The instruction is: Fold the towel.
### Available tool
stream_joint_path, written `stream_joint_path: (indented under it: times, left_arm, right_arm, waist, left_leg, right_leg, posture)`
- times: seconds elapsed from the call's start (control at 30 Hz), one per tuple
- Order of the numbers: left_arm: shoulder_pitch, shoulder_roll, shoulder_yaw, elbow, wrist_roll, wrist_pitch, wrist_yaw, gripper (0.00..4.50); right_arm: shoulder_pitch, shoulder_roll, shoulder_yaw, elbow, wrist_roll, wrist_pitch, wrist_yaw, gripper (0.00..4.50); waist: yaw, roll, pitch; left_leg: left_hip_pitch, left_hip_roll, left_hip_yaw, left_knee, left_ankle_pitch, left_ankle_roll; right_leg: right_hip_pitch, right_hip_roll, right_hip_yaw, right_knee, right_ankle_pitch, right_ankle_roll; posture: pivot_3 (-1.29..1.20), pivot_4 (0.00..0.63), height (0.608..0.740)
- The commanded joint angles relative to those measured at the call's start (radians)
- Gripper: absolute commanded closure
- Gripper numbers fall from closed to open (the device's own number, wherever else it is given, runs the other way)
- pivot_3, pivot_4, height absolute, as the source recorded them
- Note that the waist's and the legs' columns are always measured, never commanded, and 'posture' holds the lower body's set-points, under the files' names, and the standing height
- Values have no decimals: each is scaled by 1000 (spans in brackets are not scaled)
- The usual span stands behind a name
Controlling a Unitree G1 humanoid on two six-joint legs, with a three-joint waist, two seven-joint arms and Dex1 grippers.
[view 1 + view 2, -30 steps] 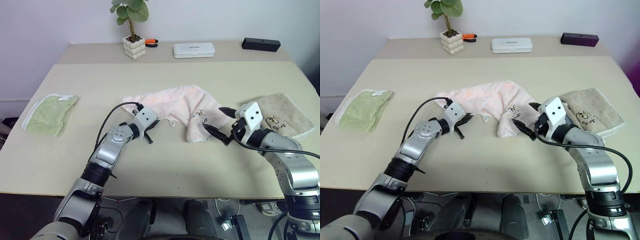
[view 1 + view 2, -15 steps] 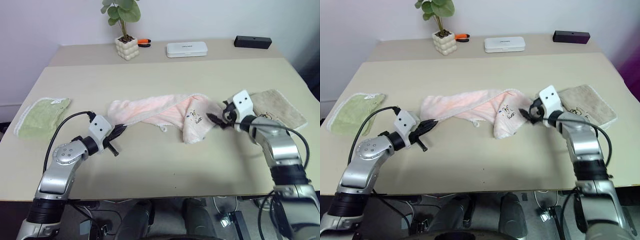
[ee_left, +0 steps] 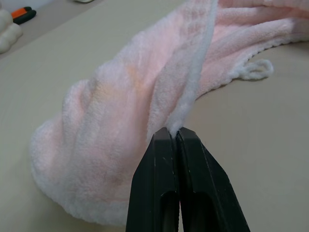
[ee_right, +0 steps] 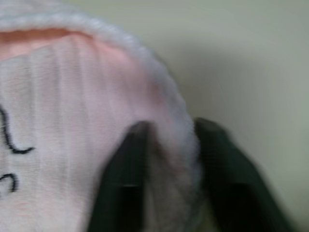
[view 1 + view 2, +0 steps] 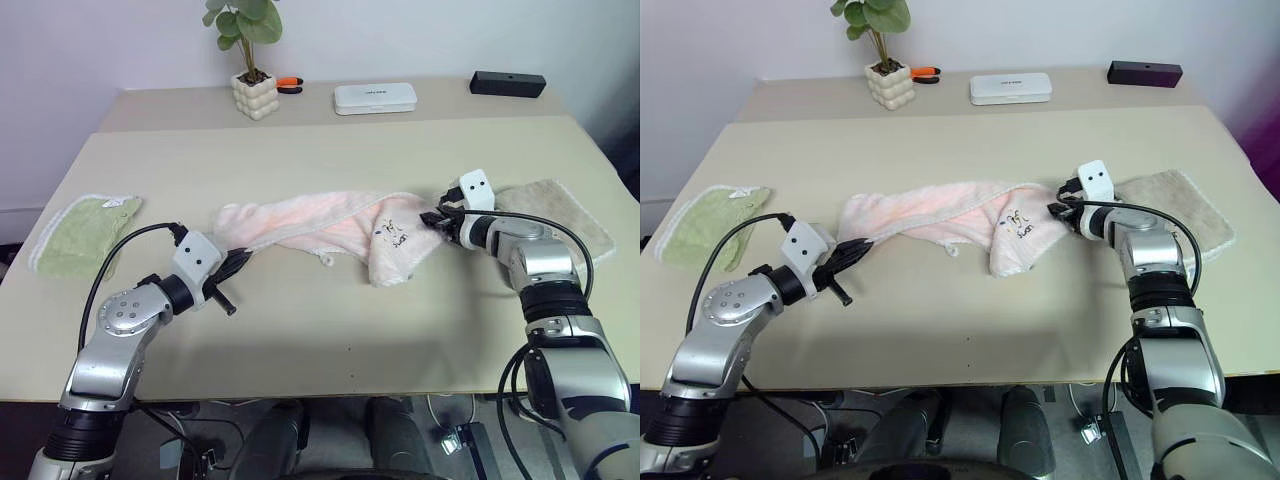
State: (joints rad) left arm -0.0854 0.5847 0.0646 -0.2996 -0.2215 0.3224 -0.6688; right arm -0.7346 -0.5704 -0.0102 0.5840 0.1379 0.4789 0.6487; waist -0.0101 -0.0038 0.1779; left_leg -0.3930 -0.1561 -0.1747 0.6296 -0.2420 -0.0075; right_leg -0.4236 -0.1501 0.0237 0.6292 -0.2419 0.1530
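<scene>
Three towels lie on the table [image 5: 330, 330]: one pale pink towel [image 5: 320, 222] stretched across the middle, one light green towel [image 5: 85, 230] at the left edge, and one beige towel [image 5: 560, 205] at the right. The left end effector [image 3: 174, 134] has its fingers pressed together on the pink towel's whitish trimmed edge at its left end. The right end effector [image 4: 169, 140] is closing on the trimmed edge at the towel's right end, near its dark printed mark [image 5: 392, 233].
</scene>
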Motion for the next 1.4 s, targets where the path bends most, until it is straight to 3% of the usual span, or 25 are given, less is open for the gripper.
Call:
stream_joint_path:
  times: [0.03,0.3,0.43,0.57,0.7,0.8,0.9,1.1,1.17,1.4]
  left_arm:
    - [4,17,33,-27,-13,-1,-1,4500]
    - [-130,37,82,176,32,-87,48,4500]
    - [-541,33,89,579,133,-241,224,4500]
    - [-901,50,139,910,127,-390,330,4500]
    - [-1034,102,177,1048,96,-463,295,4500]
    - [-955,154,189,993,48,-483,157,4500]
    - [-764,180,226,820,-44,-424,30,4500]
    - [-104,255,364,286,-249,-119,-167,4500]
    - [66,275,413,165,-287,-37,-195,4500]
    - [370,332,539,-21,-330,141,-275,4500]
  right_arm:
    - [9,-43,-3,-56,-23,5,11,4416]
    - [-59,-108,22,-69,-118,-170,-7,4416]
    - [-282,-123,35,66,-192,-366,-67,4416]
    - [-480,-131,43,185,-231,-512,-103,4416]
    - [-544,-132,36,162,-205,-579,-49,4416]
    - [-474,-132,28,8,-138,-561,63,4416]
    - [-320,-141,29,-210,-57,-490,181,4416]
    - [142,-281,16,-699,137,-216,412,4416]
    - [250,-325,-7,-794,192,-147,452,4416]
    - [518,-479,-122,-995,370,11,604,4416]
  waist:
    - [0,0,0]
    - [-2,0,0]
    - [0,-1,3]
    - [-6,-3,2]
    - [-25,-4,1]
    - [-48,-4,1]
    - [-64,-4,1]
    - [-59,-3,2]
    - [-52,-3,2]
    - [16,-2,2]
  left_leg:
    - [0,0,0,0,0,0]
    - [0,0,0,0,0,0]
    - [-2,0,0,0,1,-1]
    - [-11,0,0,3,4,-7]
    - [-13,0,3,1,1,-1]
    - [-17,-1,5,1,0,1]
    - [-17,-1,4,1,0,1]
    - [-16,0,4,4,0,0]
    - [-16,0,5,5,0,0]
    - [-11,5,7,7,-2,3]
  right_leg:
    - [0,0,0,0,0,0]
    - [-1,0,0,1,0,0]
    - [-3,0,0,1,1,-1]
    - [-10,1,-2,-1,6,0]
    - [-14,-2,-4,-1,6,1]
    - [-19,-3,-4,-1,7,2]
    - [-20,-3,-4,0,7,2]
    - [-20,-1,-1,3,7,1]
    - [-20,-1,0,2,7,1]
    - [-12,1,-3,0,9,-3]
  posture:
    - [0,150,740]
    - [0,150,740]
    - [0,150,740]
    - [0,150,740]
    - [0,150,740]
    - [0,150,740]
    - [0,150,740]
    - [0,150,740]
    - [0,150,740]
    - [0,150,740]
